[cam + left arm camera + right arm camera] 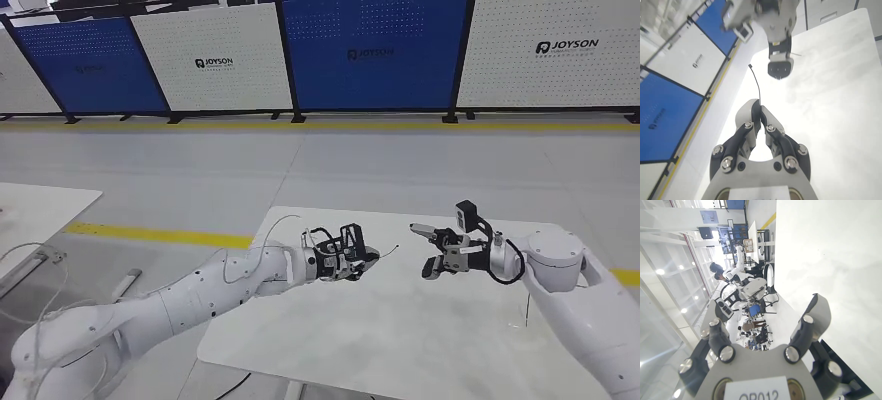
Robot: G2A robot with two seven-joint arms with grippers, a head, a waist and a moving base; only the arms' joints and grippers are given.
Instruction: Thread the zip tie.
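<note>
Top view: thin black plastic zip tie (388, 253) is held over white table (400, 340), btw left gripper (362, 260) and right gripper (430, 252).
L wrist: jaws are clenched on strap, head end free.
R wrist: jaws are spread, empty; head should be approached slowly, aligned w/ strap.

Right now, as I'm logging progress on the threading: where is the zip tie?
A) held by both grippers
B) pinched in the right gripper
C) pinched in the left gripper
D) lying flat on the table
C: the left gripper is shut on one end of the black zip tie, its head end free in the air, while the right gripper is open and empty.
</note>
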